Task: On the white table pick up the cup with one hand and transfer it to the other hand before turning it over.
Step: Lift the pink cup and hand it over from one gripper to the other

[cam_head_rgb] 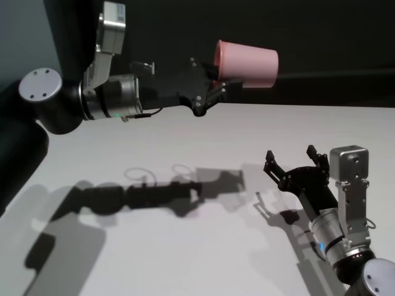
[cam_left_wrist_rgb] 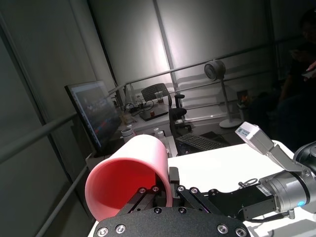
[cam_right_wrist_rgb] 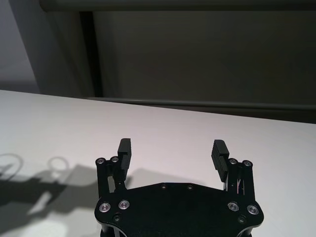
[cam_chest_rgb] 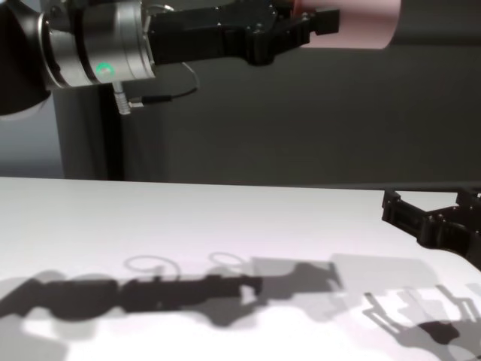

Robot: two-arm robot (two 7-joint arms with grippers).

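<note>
Above the white table [cam_head_rgb: 185,246], the left claw [cam_head_rgb: 213,86] clamps the cup [cam_head_rgb: 247,63]; the right claw [cam_head_rgb: 295,161] gapes.

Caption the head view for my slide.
Left tool holds the pink cup sideways above the white table; right tool waits open.

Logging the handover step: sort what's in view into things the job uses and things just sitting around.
Part of the job:
- cup, lying sideways in the air, clamped at its rim
- left gripper, shut on the cup
- right gripper, open, low over the table
- white table

Just sitting around:
- monitor
- office chair
- standing fan
</note>
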